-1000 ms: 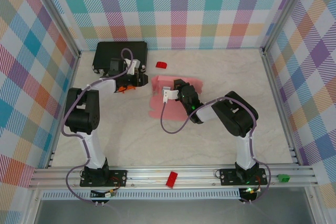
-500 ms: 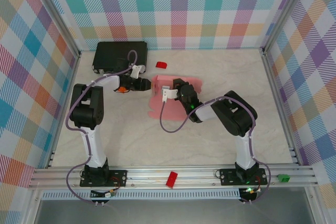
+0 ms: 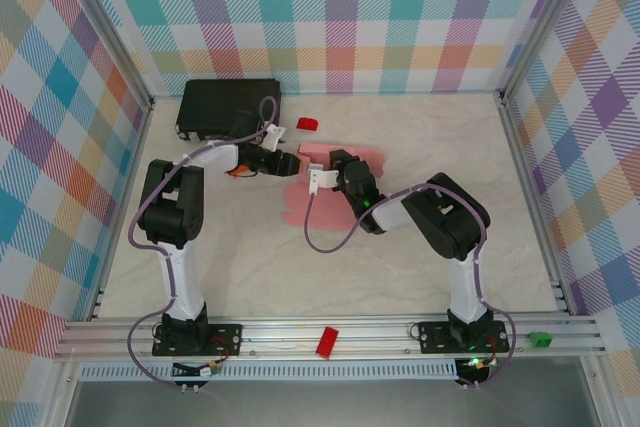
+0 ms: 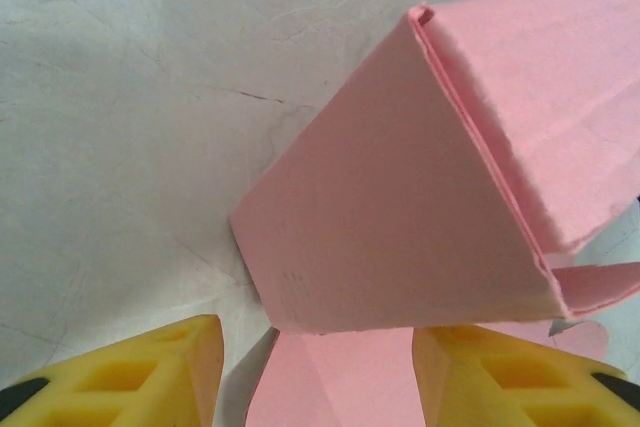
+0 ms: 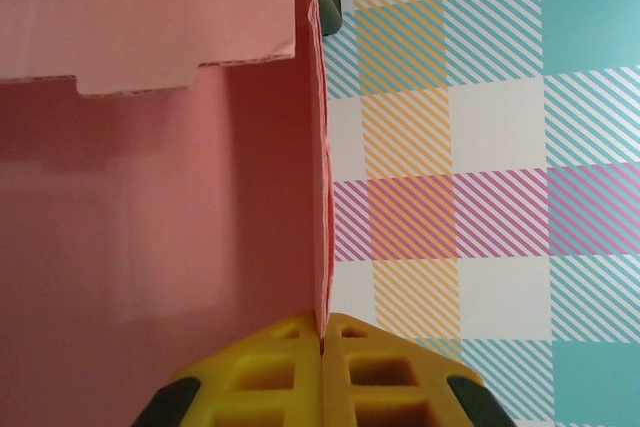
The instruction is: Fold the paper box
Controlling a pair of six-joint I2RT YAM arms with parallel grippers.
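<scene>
Sitting toward the back middle of the table, the paper box is a part-folded pink sheet with one wall raised; the right gripper has its yellow fingers clamped together on that wall's edge, its wrist hiding the box's middle from above. The left gripper is at the box's left corner, fingers apart with a flap showing between them. A small red block lies just behind the box, a black case sits at the back left, and another red block rests on the front rail.
</scene>
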